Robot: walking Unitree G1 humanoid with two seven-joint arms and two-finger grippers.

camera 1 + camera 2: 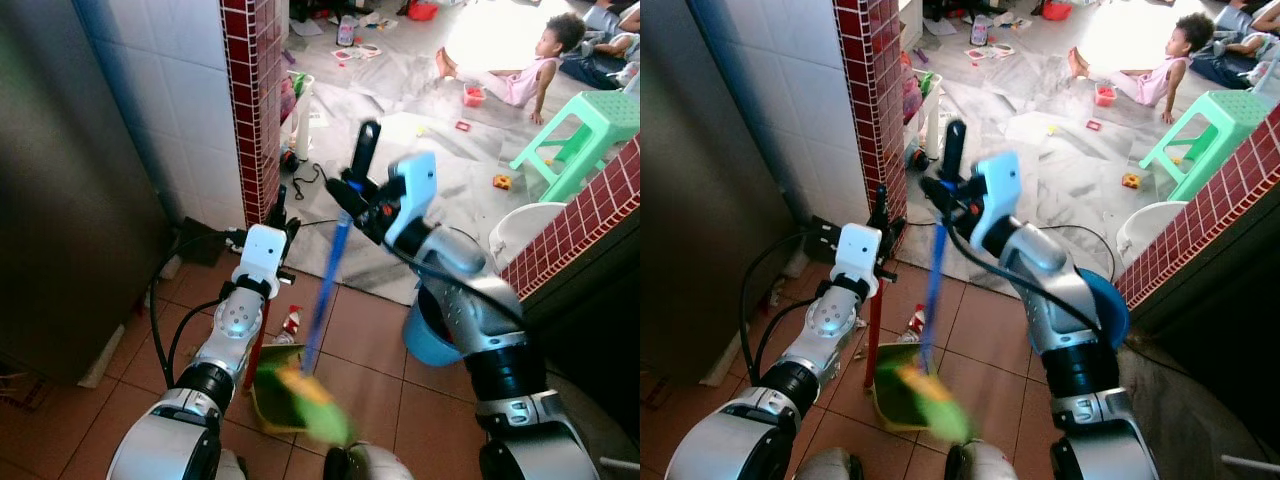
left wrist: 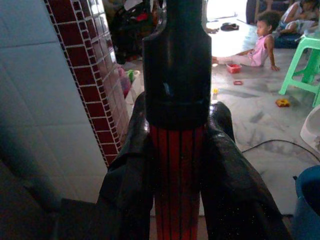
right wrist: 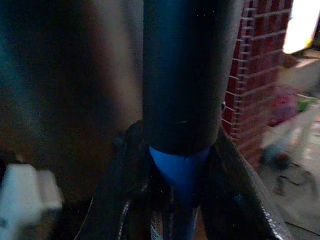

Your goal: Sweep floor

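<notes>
My right gripper (image 1: 350,190) is shut on the black grip of a blue broom handle (image 1: 325,290), held upright in front of me. The broom's green and yellow head (image 1: 315,405) is blurred, low on the brown tiles beside a green dustpan (image 1: 268,395). My left gripper (image 1: 278,215) is shut on the dustpan's long red handle (image 1: 258,345), next to the brick pillar. In the left wrist view the black fingers (image 2: 130,165) clamp the red handle (image 2: 177,175) under its black cap. In the right wrist view the blue handle (image 3: 180,165) sits between the fingers.
A red-brick pillar (image 1: 252,100) and a dark grey appliance (image 1: 60,200) stand at left. A blue bucket (image 1: 430,335) and a brick counter (image 1: 590,220) are at right. A wrapper (image 1: 291,320) lies on the tiles. Beyond are cables (image 1: 310,180), a green stool (image 1: 585,135), scattered toys and a seated child (image 1: 525,75).
</notes>
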